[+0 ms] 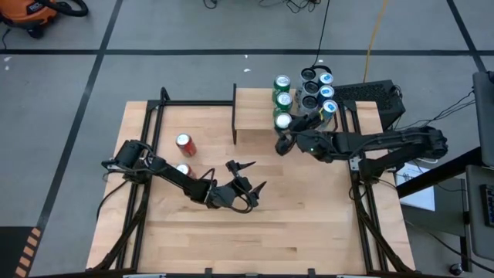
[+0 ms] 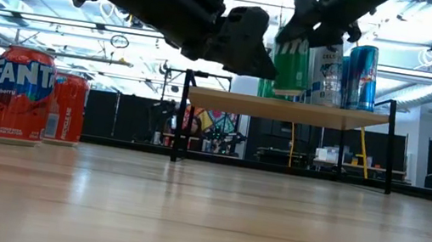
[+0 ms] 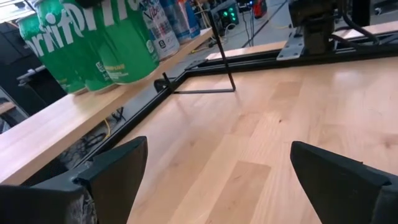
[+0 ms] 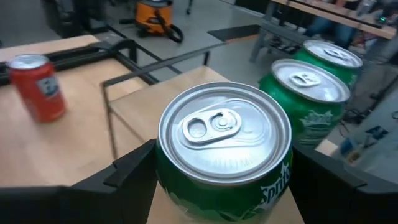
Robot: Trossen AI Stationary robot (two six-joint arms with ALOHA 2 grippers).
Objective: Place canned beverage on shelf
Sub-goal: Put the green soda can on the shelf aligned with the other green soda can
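Sprite can [image 4: 225, 149] sits between my right gripper's [image 4: 224, 186] fingers, just above the shelf [image 1: 255, 116] — the two dark fingers stand on either side of its green wall, spread wide around it, holding it. Its silver lid with the pull tab faces my wrist camera. Just behind it on the light plank stand two more green cans [image 4: 305, 102], in a row along the shelf's edge. Past them, in the high view, blue and dark cans [image 1: 318, 86] cluster at the shelf's far corner, close together.

My left gripper [image 1: 245, 177] hangs over the bare middle of the table [image 1: 309, 224], fingers wide apart and holding nothing; from its wrist I see wood below and the shelf's thin black leg [image 3: 222, 53] ahead.

Farther toward my left arm's side, two red cans stand on the tabletop — a Fanta can [image 2: 20, 96] nearest the low camera and another red can [image 2: 68, 109] just beside it, well apart from the shelf. Beyond the table, an orange vacuum [image 1: 35, 11] rests on the grey floor.
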